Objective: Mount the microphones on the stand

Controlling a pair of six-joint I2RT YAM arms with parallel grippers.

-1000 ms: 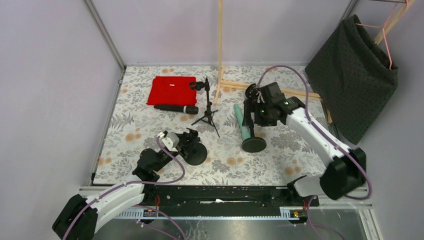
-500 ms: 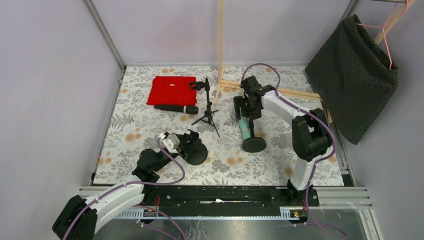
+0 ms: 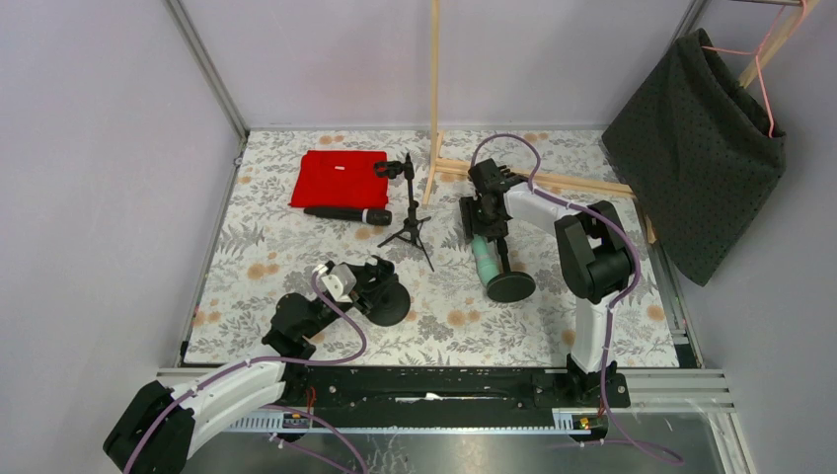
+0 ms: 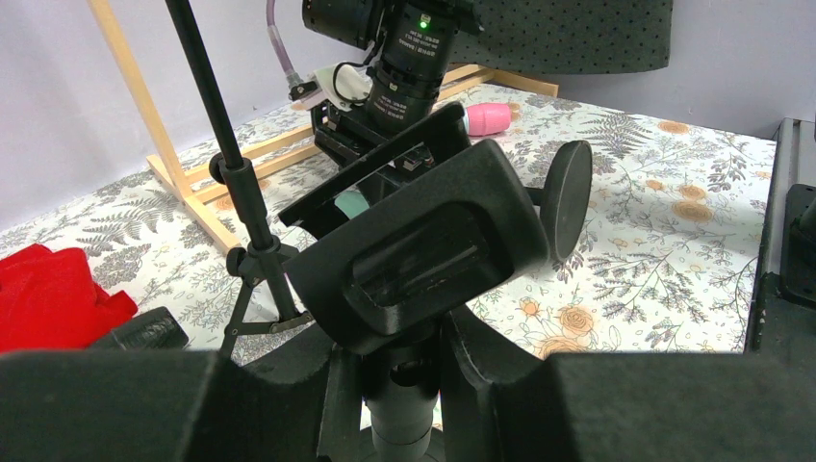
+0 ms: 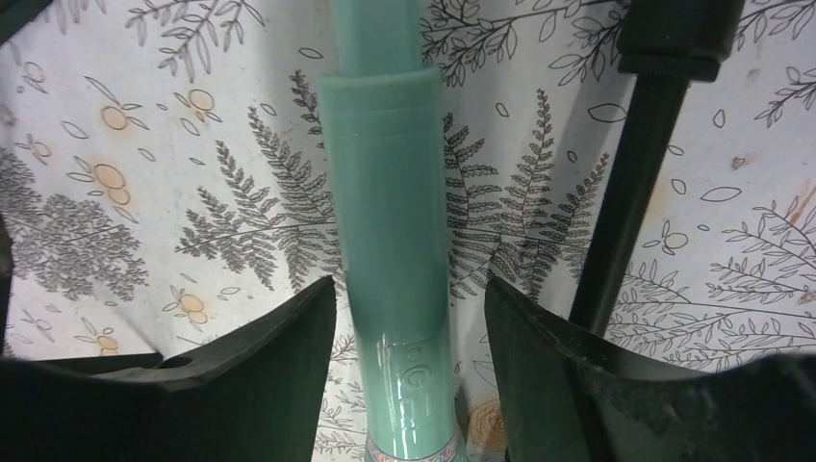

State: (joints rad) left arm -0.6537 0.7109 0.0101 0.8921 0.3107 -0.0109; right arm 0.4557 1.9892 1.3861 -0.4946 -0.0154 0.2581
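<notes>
You're getting open room along the table's [image 3: 247,259] left edge; the tripod [image 3: 409,223] and the wooden frame [image 3: 434,99] are crowding its far middle.

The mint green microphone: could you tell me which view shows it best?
Right wrist: the mint green microphone sits close-up, upright inside the open right claw. Top external shows it small; left wrist shows only a sliver.

Pink microphone [image 4: 486,118] barely peeks out, just a tip, the rest lost behind the right arm [image 4: 409,58]. Mint green microphone [image 5: 390,241] runs off the top and bottom edges. Black microphone [image 4: 144,329] sits half buried behind the left end effector [image 4: 399,395], whose blurred dark fingers cover the lower stem of the stand [image 4: 423,250].
</notes>
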